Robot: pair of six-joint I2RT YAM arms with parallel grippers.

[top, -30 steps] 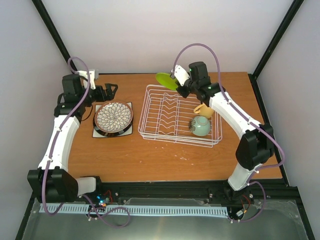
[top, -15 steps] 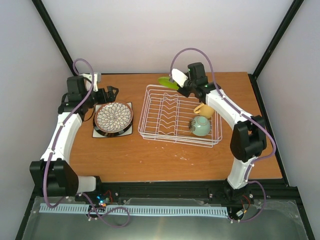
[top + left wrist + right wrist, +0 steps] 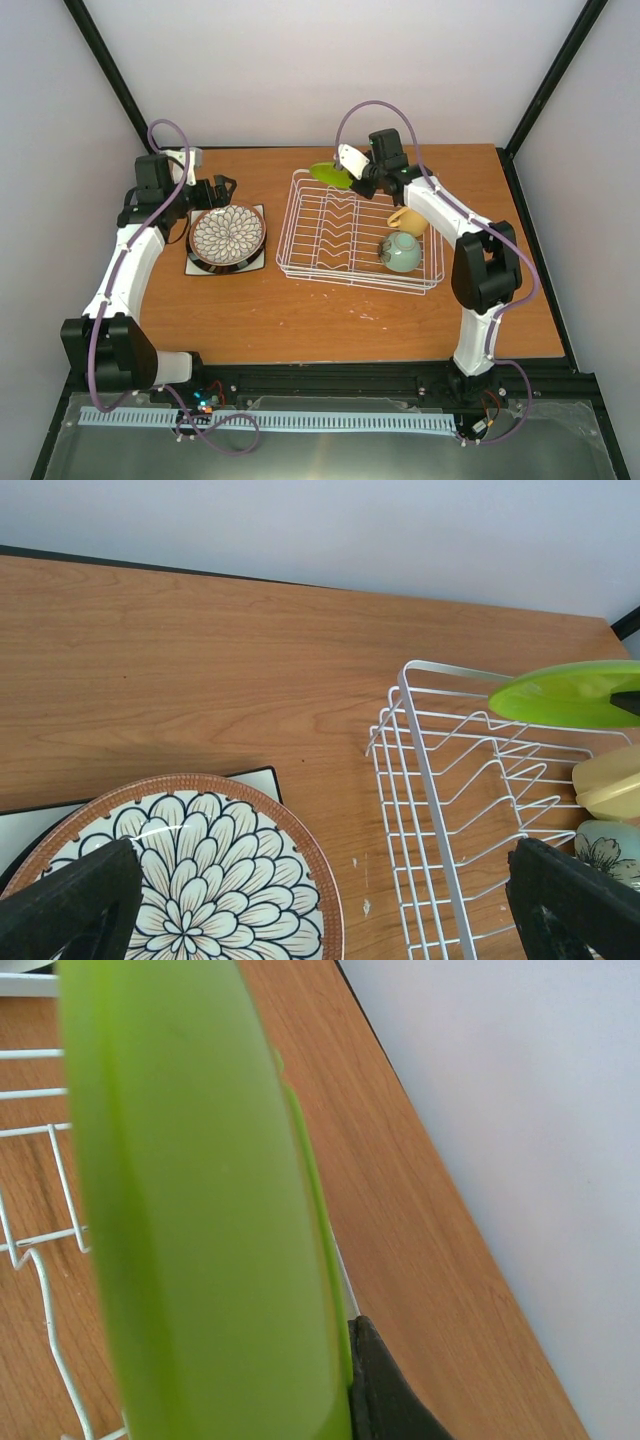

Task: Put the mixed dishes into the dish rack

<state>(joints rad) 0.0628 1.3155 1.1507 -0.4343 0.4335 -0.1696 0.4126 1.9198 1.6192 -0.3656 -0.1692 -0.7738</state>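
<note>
Dishes partly loaded. Right fingers [image 3: 382, 1392] pinched tight on rim of lime-green small plate [image 3: 328, 172], plate held up in the air and tipped, almost edge-on from above, over far left corner of dish rack [image 3: 330, 230]. Touching the wires or not: too hard to tell. Pale yellow handled mug [image 3: 408, 221] and pale mint bowl [image 3: 401, 251] already inside rack, at its right end, mug behind bowl, the two close together. Left fingers [image 3: 70, 905] spread wide apart, gripping nothing, up above far edge of petal-patterned plate [image 3: 228, 233]. Petal-patterned plate stacked on top of white square plate [image 3: 194, 264], both on brown counter [image 3: 300, 310], just left of rack and apart from it.
</note>
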